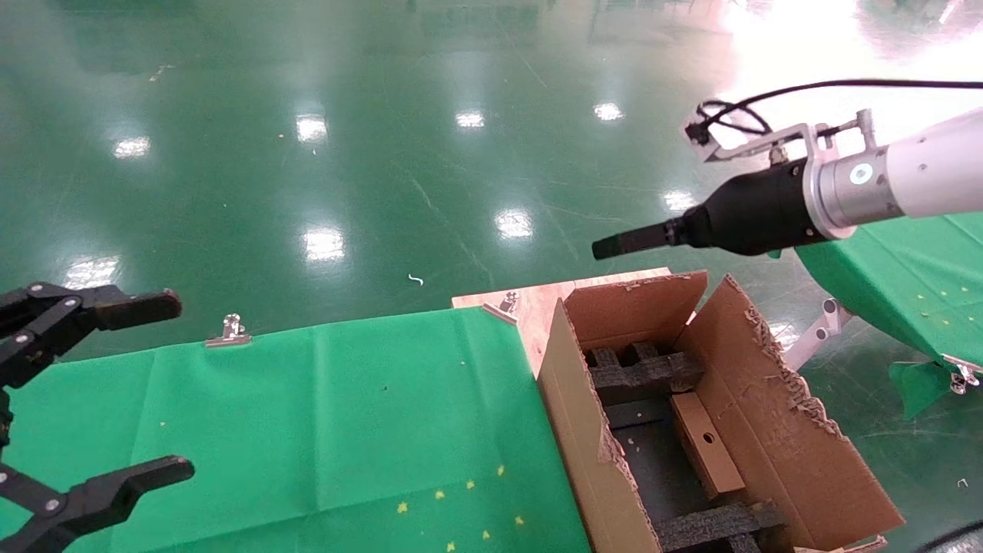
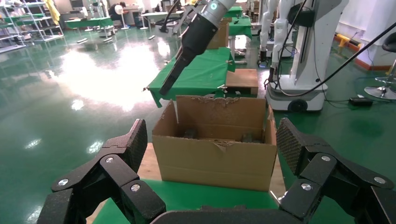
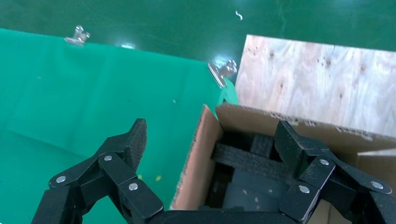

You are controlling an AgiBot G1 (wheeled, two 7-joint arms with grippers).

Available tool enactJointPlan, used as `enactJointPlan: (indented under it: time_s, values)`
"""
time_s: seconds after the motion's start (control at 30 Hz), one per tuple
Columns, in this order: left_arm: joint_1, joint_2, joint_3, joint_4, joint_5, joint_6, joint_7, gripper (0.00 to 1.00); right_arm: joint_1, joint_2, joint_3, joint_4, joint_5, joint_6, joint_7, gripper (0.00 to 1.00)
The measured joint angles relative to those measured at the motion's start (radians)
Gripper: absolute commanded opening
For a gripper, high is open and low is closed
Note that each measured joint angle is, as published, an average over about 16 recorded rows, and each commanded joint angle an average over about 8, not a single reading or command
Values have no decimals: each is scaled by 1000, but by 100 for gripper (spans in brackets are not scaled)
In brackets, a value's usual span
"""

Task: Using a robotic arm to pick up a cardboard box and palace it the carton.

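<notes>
Carton [image 1: 768, 399]: large, corrugated, torn flaps, black foam inserts [image 1: 645, 372] inside; stands at the end of the green-clothed surface [image 1: 330, 415]. Robotic arm, right [image 1: 906, 180]: above the carton's far edge, gripper [image 3: 210, 149] with fingers spread, grasping nothing; left gripper [image 1: 115, 392] parked well away from the carton, fingers likewise released. Cardboard box [image 1: 706, 442]: small, flat, lying inside the carton against its wall; probably light, stiff, tape slippery, best pinched across the narrow faces.
</notes>
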Motion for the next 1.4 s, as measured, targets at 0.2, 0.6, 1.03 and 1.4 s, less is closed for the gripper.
enactJointPlan:
  time_s: [0.2,0.6,1.03,1.4]
  values:
    - [0,0,0,0,0,0,0,100,5,9,11,15,17,-13,1,100]
    - [0,0,0,0,0,0,0,100,-100,-1,132,35,40,-49,-93,100]
    - [0,0,0,0,0,0,0,100,-324,-1,442,122,125,-158,-308,100]
    - [0,0,0,0,0,0,0,100,-514,-2,704,194,196,-251,-491,100]
